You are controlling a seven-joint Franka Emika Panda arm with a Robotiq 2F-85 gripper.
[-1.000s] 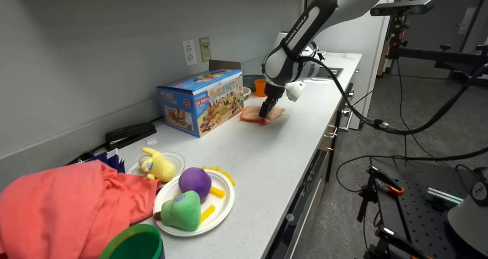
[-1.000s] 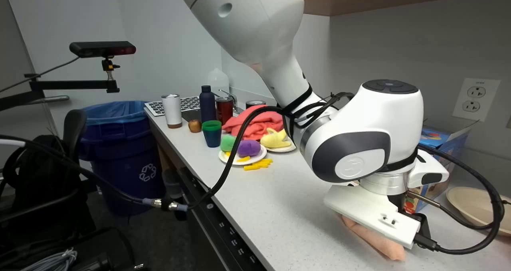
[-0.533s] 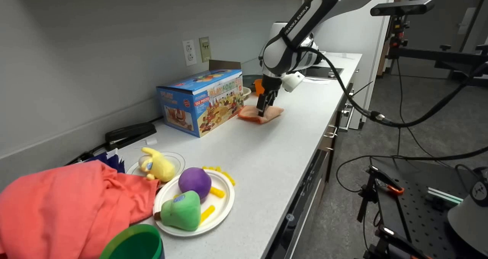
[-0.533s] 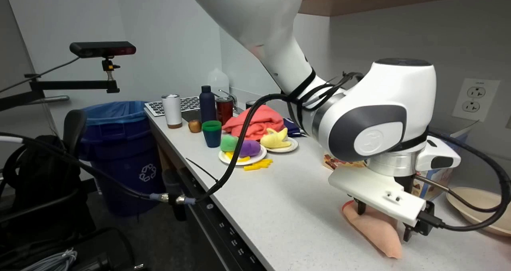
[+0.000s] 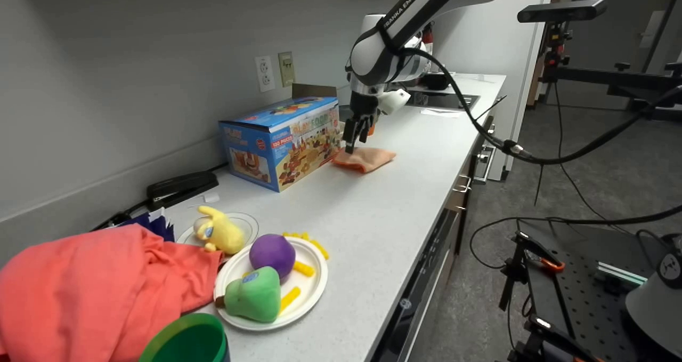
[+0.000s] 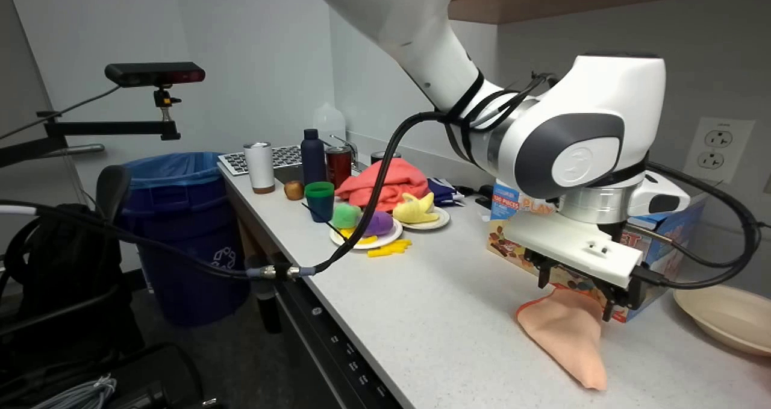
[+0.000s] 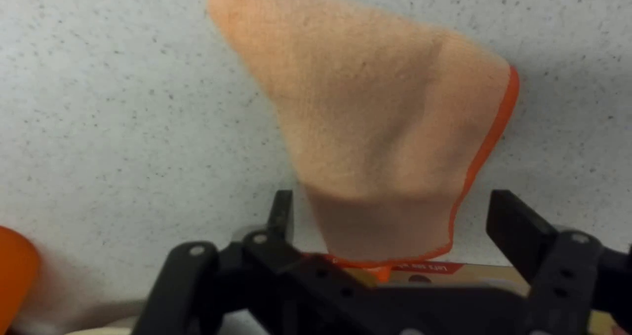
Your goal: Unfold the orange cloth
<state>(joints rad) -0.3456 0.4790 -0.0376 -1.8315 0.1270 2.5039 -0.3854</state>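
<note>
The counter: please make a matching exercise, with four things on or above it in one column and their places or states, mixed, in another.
1. Orange cloth
2. Blue box
3. Green plush toy
4. Jaws

A. On a white plate
B. Spread apart, gripping nothing
C. Creased, with a brighter edge
D. Printed with pictures

Pairs: 1-C; 2-D; 3-A; 4-B

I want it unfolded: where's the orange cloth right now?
The orange cloth lies on the counter, at lower right in an exterior view, beside the blue box, partly below the open hand.
</note>
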